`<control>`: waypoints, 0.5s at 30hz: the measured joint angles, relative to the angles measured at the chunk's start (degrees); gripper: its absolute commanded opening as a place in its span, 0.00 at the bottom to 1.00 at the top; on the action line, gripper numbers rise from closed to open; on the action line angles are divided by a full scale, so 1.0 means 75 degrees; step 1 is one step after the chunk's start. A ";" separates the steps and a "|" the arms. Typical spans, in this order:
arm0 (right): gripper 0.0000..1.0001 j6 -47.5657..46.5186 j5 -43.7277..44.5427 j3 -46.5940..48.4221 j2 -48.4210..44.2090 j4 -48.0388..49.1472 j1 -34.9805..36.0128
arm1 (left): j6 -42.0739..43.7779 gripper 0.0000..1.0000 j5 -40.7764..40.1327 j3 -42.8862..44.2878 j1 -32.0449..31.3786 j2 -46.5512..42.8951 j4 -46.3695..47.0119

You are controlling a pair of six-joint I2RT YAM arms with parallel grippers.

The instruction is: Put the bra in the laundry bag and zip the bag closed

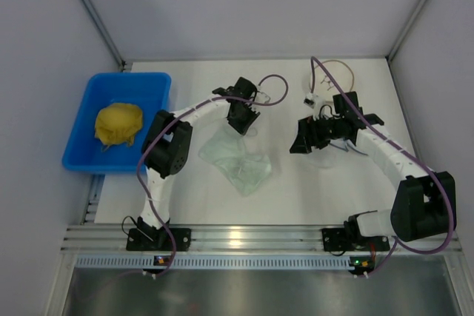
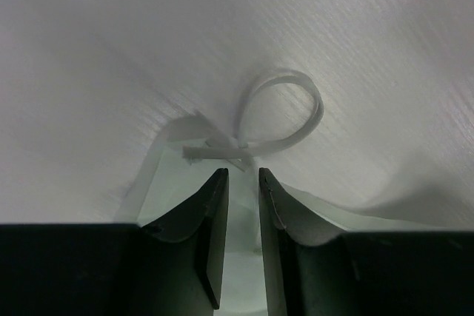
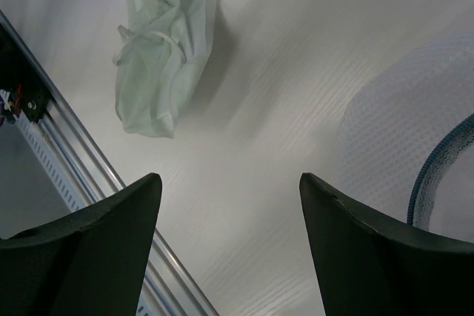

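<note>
The blue plastic bin [image 1: 152, 90] is rectangular with smooth walls and holds a crumpled yellow cloth lump [image 1: 118, 123]. To the right of the bin, on the matte white worktop [image 1: 296, 190], lies the bra [image 1: 241, 164]. It is thin, pale mint fabric, rumpled into soft folds and nearly translucent at its edges.

The left gripper [image 2: 243, 172] is on the bra's edge farthest from the arm bases, still to the right of the bin. Its dark, flat-faced fingers are drawn close, with only a slim gap between them. Pale fabric shows through that gap, but I cannot tell whether they actually pinch it. Just past the fingertips, a narrow ribbon-like strap [image 2: 285, 112] curls into a flat loop on the worktop.

Farther right of the bin, beyond the bra, is the laundry bag [image 3: 392, 116]. It is fine white mesh with a rounded outline, edged by a toothed bluish zipper rim [image 3: 444, 157]. The right gripper [image 3: 229, 179] hovers beside it, its fingers spread wide and holding nothing.
</note>
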 measured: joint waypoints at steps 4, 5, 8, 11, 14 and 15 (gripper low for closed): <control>0.76 -0.0009 0.0000 0.0000 0.0000 -0.0003 -0.0020 | 0.0003 0.28 0.0128 0.0000 0.0000 0.0111 -0.0032; 0.76 -0.0009 0.0003 0.0000 0.0000 0.0000 -0.0029 | 0.0006 0.28 0.0154 0.0003 0.0000 0.0131 -0.0038; 0.76 -0.0009 0.0000 0.0000 0.0000 -0.0006 -0.0058 | 0.0012 0.27 0.0195 0.0000 0.0000 0.0189 -0.0044; 0.76 -0.0015 0.0000 0.0000 0.0000 -0.0006 -0.0064 | 0.0020 0.17 0.0207 0.0000 0.0000 0.0236 -0.0061; 0.76 -0.0041 0.0003 0.0000 0.0003 -0.0023 -0.0082 | 0.0015 0.01 0.0207 0.0000 0.0000 0.0245 -0.0061; 0.76 -0.0055 0.0000 0.0003 0.0003 -0.0032 -0.0096 | 0.0035 0.00 0.0210 0.0000 0.0000 0.0245 -0.0061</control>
